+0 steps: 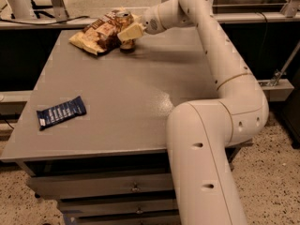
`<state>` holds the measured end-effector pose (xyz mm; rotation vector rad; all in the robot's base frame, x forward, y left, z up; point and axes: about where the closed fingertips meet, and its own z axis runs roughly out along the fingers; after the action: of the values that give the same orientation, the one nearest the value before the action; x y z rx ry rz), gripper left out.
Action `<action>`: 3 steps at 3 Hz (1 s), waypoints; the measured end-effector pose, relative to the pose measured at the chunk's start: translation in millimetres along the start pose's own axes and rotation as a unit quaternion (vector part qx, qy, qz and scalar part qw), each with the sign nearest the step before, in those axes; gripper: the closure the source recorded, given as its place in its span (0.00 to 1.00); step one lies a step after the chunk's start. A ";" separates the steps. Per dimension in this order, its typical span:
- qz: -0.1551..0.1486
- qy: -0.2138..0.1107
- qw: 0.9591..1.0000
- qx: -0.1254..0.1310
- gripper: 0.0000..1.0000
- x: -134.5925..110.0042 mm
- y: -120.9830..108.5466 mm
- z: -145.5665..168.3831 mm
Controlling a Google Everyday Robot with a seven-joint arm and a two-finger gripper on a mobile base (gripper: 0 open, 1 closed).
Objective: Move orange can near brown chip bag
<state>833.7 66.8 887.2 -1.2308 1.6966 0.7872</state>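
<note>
**Can against the bag's right edge, gripper over its front**

The orange can (124, 18) stands upright at the far side of the grey table (122, 102). Its silver top shows above the gripper (127, 33) and its dark base shows below it, down on the tabletop or very close to it. The brown chip bag (97, 32) lies flat just to the can's left. Its crinkled right edge is touching the can or nearly so, though the exact contact is hidden.

The robot arm (220, 55) reaches in from the right and from the near side. The gripper therefore meets the can from the right, with its pale tip lying across the middle of the can's body. I cannot tell whether it is clamped on the can or has let go, because the tip covers the place where that would show.

What matters for the next move is that the can's long axis is vertical, the bag is on its left and the wrist is on its right. My judgement is that the can is already close enough to the bag for the task. If so, what remains is the release, unless that is already done, and a withdrawal to the right and upward, away from the bag. Pulling back low or to the left could tip the can or drag the bag's edge.

A dark blue wrapped bar (61, 112) lies well apart, near the table's front left corner, out of the arm's likely path.
</note>
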 end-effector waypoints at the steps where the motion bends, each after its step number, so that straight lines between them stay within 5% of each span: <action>1: 0.002 0.004 1.000 -0.002 0.12 3.1 0.9 -2.1; 2: 0.005 0.007 1.000 -0.004 0.00 6.1 1.5 -4.9; 3: 0.008 0.005 1.000 -0.005 0.00 7.4 3.4 -12.3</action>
<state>826.1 54.4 885.7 -1.2301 1.7152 0.8012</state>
